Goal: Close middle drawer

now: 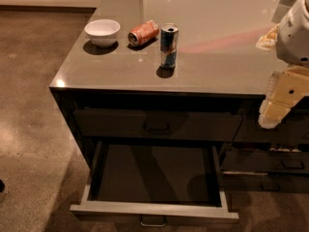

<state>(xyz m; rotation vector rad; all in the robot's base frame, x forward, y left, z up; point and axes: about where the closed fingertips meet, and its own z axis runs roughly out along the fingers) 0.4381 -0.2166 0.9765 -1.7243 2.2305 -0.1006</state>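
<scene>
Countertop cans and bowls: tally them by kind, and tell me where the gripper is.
Bowls: 1, the white bowl.
Cans: 2, the orange can lying down, the blue can upright.
Total: 3.
The gripper hangs at the right, in front of the counter.

On the grey counter [217, 42]: white bowl [102, 32] near the left edge, orange can [143, 33] on its side just right of it, blue-and-silver can [169, 45] upright nearer the front. Below, top drawer front [120, 123] shut. At far right, gripper [271, 117] before the counter's front edge.
</scene>
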